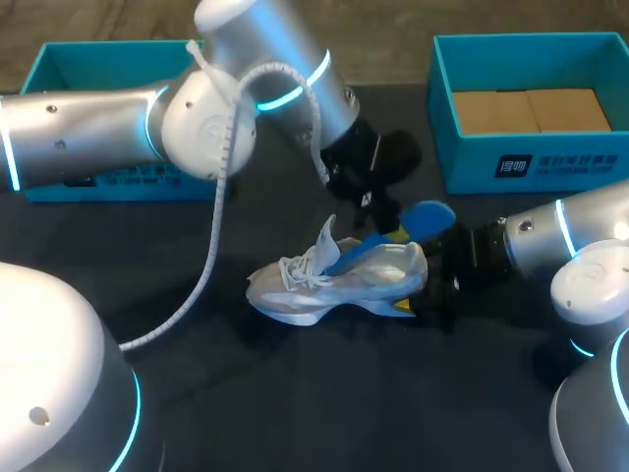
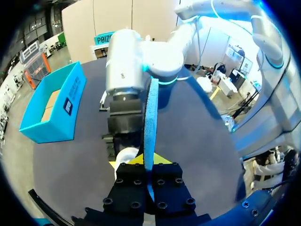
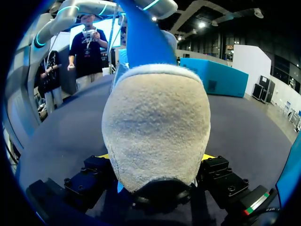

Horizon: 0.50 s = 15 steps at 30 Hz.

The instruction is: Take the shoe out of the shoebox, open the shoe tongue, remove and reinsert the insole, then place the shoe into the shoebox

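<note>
Now white shoe (image 1: 324, 285), blue insole (image 1: 425, 217) sticking out; left jaws clamp insole, right jaws clamp shoe.

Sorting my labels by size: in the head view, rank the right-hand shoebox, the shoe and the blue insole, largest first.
1. right-hand shoebox
2. shoe
3. blue insole, partly inside the shoe, so judged only by what shows

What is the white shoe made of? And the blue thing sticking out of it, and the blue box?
The shoe looks like soft fabric; its heel is fuzzy and matte. The insole seems to be thin foam: dull blue, slightly curved. The box is probably cardboard: brown flaps show inside.
</note>
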Available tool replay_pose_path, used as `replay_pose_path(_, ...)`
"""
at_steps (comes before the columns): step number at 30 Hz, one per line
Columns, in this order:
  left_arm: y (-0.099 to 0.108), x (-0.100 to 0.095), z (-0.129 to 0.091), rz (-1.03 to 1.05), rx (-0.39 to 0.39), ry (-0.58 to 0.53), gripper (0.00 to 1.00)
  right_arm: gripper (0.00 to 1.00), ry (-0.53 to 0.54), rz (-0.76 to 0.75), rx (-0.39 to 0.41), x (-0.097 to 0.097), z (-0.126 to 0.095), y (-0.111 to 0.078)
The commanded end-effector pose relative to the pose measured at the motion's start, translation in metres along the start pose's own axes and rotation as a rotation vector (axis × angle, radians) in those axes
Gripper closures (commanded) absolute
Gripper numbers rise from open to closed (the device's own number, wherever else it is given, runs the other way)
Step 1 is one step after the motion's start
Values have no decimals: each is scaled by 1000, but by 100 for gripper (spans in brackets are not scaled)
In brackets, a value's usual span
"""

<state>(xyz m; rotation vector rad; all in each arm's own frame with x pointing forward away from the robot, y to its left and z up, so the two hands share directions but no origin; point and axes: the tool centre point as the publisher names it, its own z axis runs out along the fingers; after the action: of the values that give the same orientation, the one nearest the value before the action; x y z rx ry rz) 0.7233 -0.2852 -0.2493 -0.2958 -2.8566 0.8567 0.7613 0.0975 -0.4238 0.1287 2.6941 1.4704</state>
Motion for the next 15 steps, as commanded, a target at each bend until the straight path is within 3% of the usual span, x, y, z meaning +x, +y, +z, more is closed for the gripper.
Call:
replay_pose_path(1, -12, 0, -23, -13, 0, 48, 100, 100, -2, 0, 4, 1, 1, 0)
replay_pose_path(11, -56, 16, -65, -86, 16, 215, 100, 100, -2, 0, 4, 1, 1, 0)
replay_pose_path(15, -71, 23, -83, -114, 41, 215, 100, 100, -2, 0, 4, 1, 1, 0)
